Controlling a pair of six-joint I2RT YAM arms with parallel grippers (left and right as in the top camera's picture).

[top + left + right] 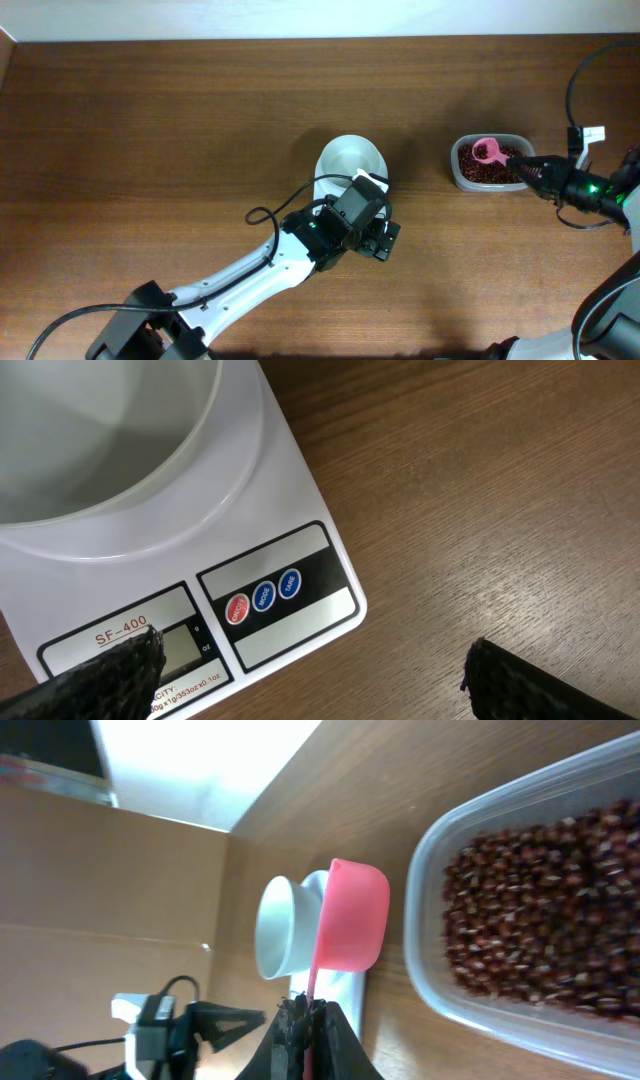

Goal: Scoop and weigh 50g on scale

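Note:
The white scale (pixel 300 510) carries a round white bowl (pixel 350 160) at the table's middle. Its grey display (pixel 180 648) and red and blue buttons (pixel 263 597) show in the left wrist view. My left gripper (pixel 383 240) hovers over the scale's front corner, open and empty, its fingertips (pixel 110 680) spread wide. My right gripper (pixel 530 168) is shut on the handle of a pink scoop (pixel 488 151), which hangs over the left end of the clear tub of red beans (pixel 490 165). From the right wrist the scoop (pixel 350 915) shows beside the tub (pixel 540 900).
A black cable (pixel 265 215) loops beside the left arm. The right arm's cable (pixel 575 75) arcs at the table's right edge. A white wall runs along the far edge of the brown wooden table (pixel 150 130).

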